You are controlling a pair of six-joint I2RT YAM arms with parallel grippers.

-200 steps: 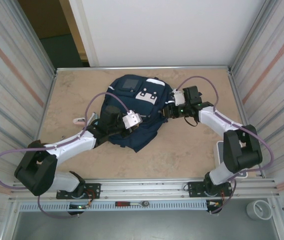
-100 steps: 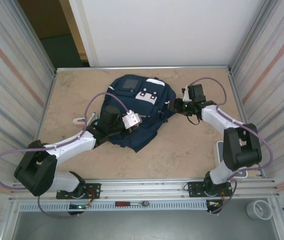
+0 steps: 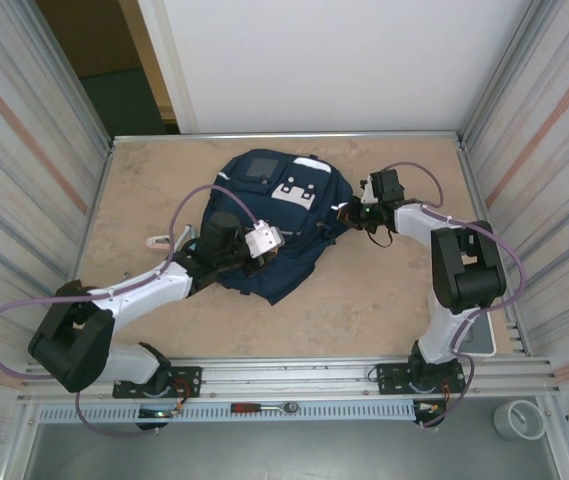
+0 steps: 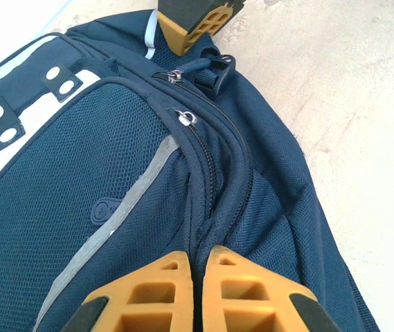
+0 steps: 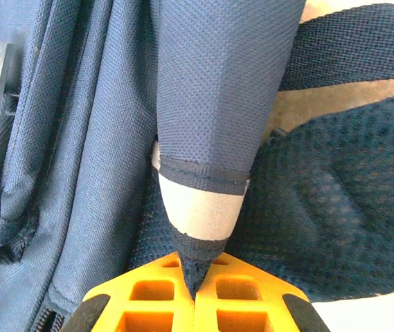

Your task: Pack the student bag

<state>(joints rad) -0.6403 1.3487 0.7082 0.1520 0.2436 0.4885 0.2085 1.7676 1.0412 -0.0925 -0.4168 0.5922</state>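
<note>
Toward the far middle of the table (image 3: 384, 300), the student bag (image 3: 274, 225) lies flat. At its right edge the right gripper (image 5: 195, 273) is clamped on the tip of a strap (image 5: 217, 90). The left gripper (image 4: 198, 259) pinches a fold of the bag beside its zip (image 4: 210, 176).

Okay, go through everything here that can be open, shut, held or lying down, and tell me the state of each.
student bag: lying flat, front side up, gripped from both sides.
zip: looks zipped shut.
strap: tip clamped by the right gripper.
left gripper: shut on student bag fabric at the zip.
right gripper: shut on the strap.
</note>
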